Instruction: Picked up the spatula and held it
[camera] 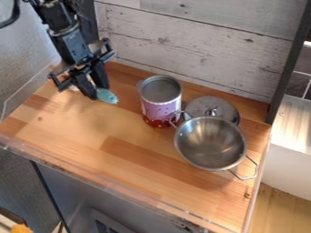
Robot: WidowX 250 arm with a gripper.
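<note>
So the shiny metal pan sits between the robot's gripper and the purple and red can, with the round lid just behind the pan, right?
Not quite: the camera view shows the purple and red can between the gripper and the metal pan. The round lid is indeed just behind the pan.

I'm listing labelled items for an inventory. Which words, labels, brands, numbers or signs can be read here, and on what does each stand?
No text can be read.
Purple and red can: marks on its side, too small to make out as writing.
Metal pot: no readable text.
Lid: no readable text.
Teal spatula: no readable text.
</note>
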